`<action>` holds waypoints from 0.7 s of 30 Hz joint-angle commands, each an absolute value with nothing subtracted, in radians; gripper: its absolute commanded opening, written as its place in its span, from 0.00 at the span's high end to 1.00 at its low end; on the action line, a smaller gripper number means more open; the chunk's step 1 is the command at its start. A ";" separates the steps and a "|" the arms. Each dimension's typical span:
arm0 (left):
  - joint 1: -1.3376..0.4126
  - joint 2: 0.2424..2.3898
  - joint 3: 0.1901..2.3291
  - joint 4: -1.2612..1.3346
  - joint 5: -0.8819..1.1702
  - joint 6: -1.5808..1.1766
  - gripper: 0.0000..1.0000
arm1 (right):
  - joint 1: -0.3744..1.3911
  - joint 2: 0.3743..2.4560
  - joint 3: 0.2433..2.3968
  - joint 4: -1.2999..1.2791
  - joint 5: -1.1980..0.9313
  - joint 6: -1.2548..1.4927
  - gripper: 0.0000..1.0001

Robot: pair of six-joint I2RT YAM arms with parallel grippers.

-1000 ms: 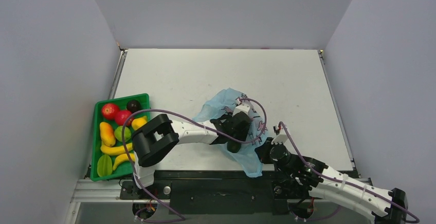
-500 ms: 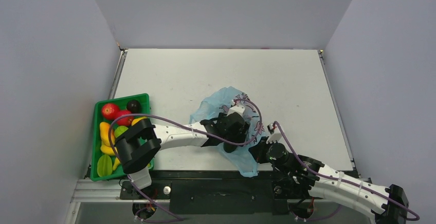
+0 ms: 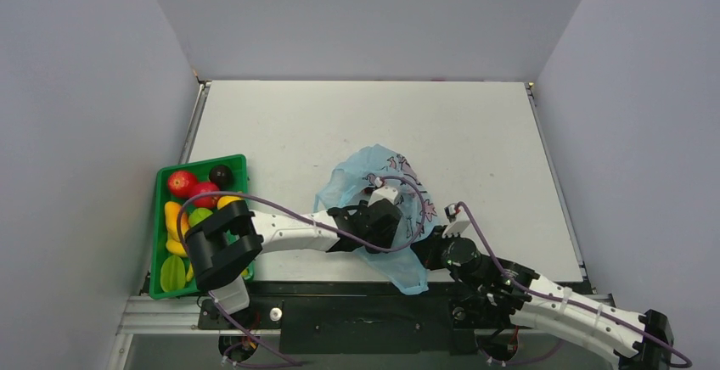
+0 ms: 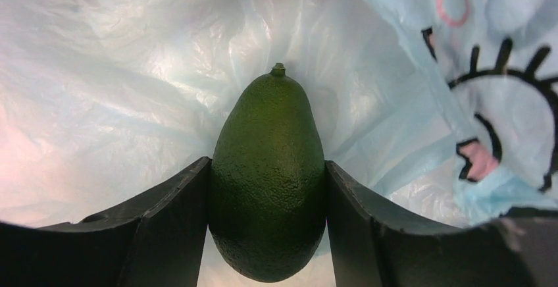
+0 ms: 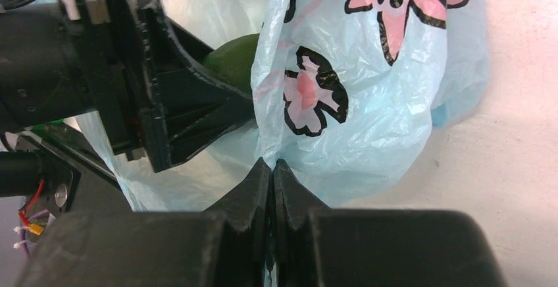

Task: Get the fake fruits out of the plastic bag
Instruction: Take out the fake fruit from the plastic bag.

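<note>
1. Near the front edge of the white table [image 3: 340, 115] lies the thin, crinkly light-blue plastic bag [image 3: 374, 170] with pink and dark printed figures. It looks like the main hazard. The film is light and loose, so it could ride out with whatever is pulled from it. It could also slide across the table if its anchor gives way.
2. Left of the bag and well apart, the green rectangular tray [image 3: 200, 161] holds other fruits. Any film draped over the fingers could drag the bag along on a carry that way.
3. The left arm reaches low and rightward from its base, with the forearm nearly flat and the wrist inside the bag's mouth. The left gripper [image 4: 266, 168] clamps the dark green plastic fruit [image 4: 268, 182], one finger on each flank.
4. The right arm lies low along the front edge, reaching to the bag's near right side. The right gripper [image 5: 272, 168] has its fingers pressed together on a fold of film. So thin a pinch could slip free under a tug.
5. The fruit sits inside the bag, stem end pointing away from the wrist, gripped across its broad half. Its tapering body could squirt forward if the squeeze loosens.
</note>
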State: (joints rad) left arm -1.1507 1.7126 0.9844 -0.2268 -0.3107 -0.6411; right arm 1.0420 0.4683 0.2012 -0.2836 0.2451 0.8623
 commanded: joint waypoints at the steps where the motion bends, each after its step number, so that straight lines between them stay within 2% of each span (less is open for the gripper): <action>1: -1.160 1.595 0.952 -0.203 -0.342 -0.665 0.82 | 1.048 0.443 0.187 -0.229 0.240 0.848 1.00; 13: -1.142 1.184 0.848 -0.103 -0.351 -0.661 0.99 | 1.053 0.432 0.184 -0.226 0.238 0.845 1.00; 21: -0.966 0.826 0.858 -0.409 -0.352 -0.622 1.00 | 1.055 0.431 0.183 -0.225 0.245 0.850 1.00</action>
